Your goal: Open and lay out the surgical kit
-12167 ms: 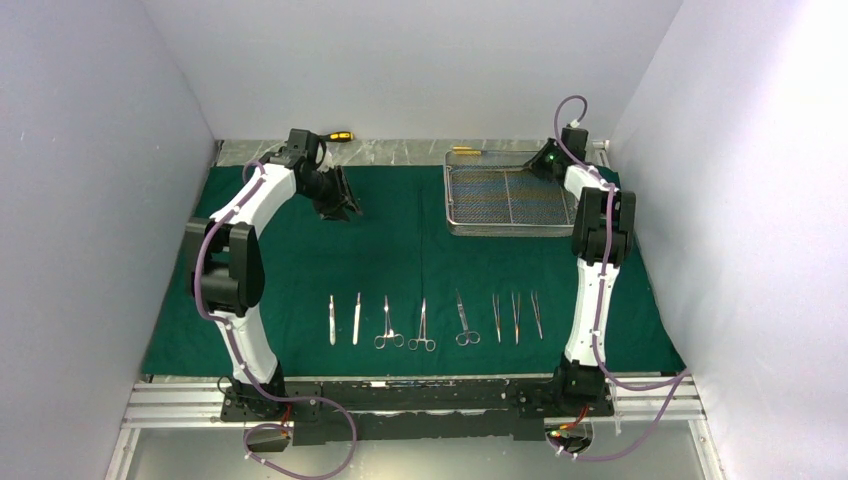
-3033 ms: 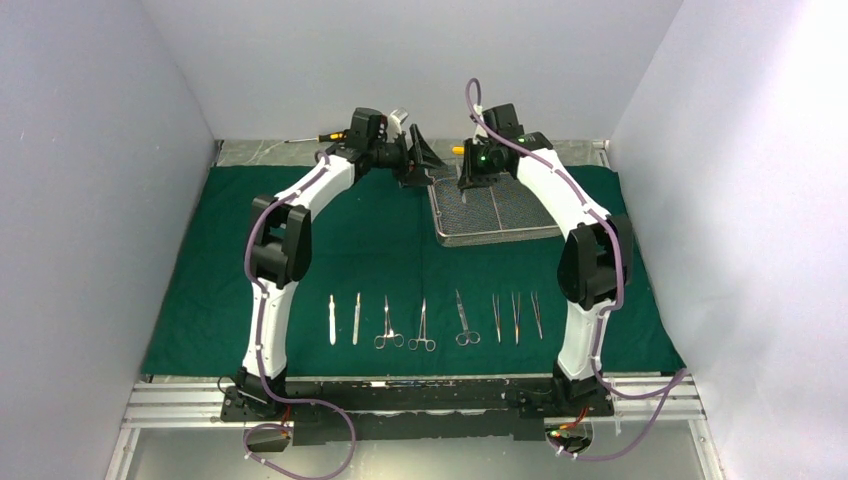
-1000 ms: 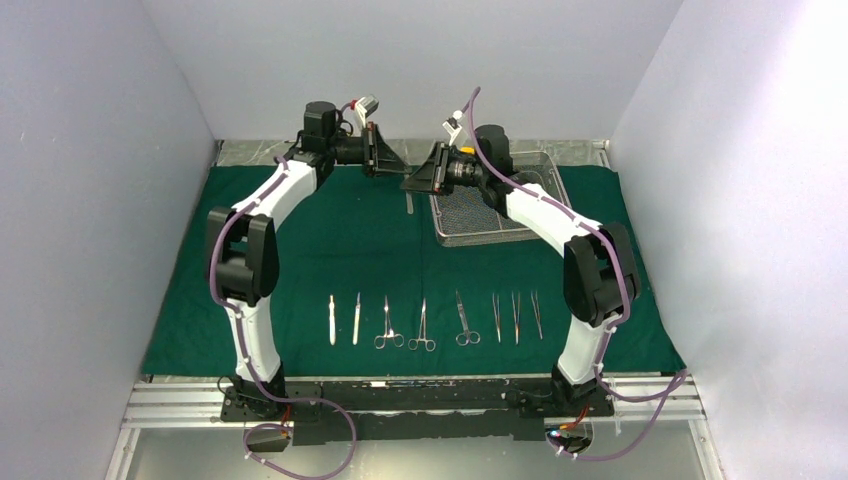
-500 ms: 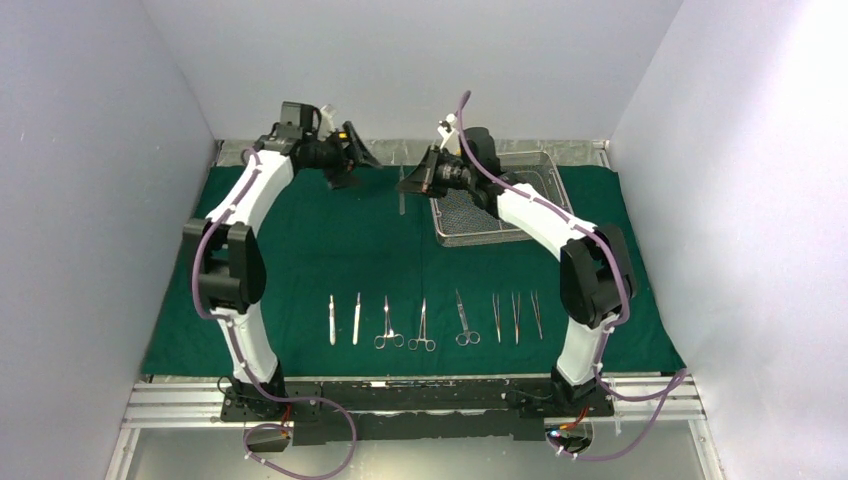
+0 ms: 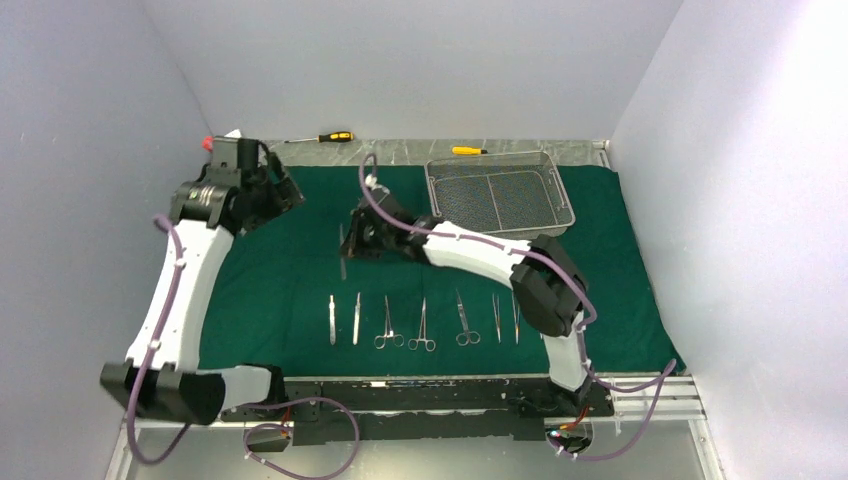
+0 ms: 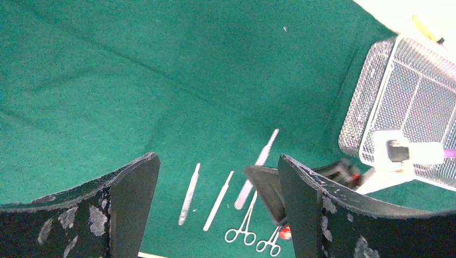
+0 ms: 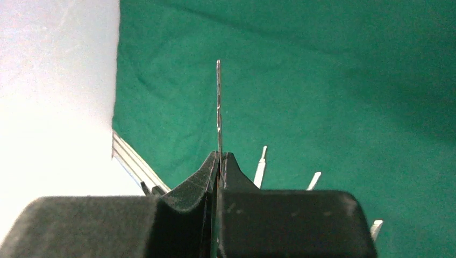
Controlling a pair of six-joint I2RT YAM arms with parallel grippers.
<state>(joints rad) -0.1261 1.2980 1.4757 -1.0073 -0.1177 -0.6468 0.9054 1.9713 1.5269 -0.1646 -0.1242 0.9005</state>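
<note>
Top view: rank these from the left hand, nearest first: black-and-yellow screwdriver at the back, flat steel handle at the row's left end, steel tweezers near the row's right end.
1. Black-and-yellow screwdriver: at the back edge, just behind and to the right of the left hand.
2. Flat steel handle: left end of the near row.
3. Steel tweezers: right part of that row, farthest across.

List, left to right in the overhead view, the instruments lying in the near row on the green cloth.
Flat steel scalpel handle, second scalpel handle, ring-handled steel clamp, second ring-handled clamp, pair of scissors, slim steel tweezers, second tweezers.
</note>
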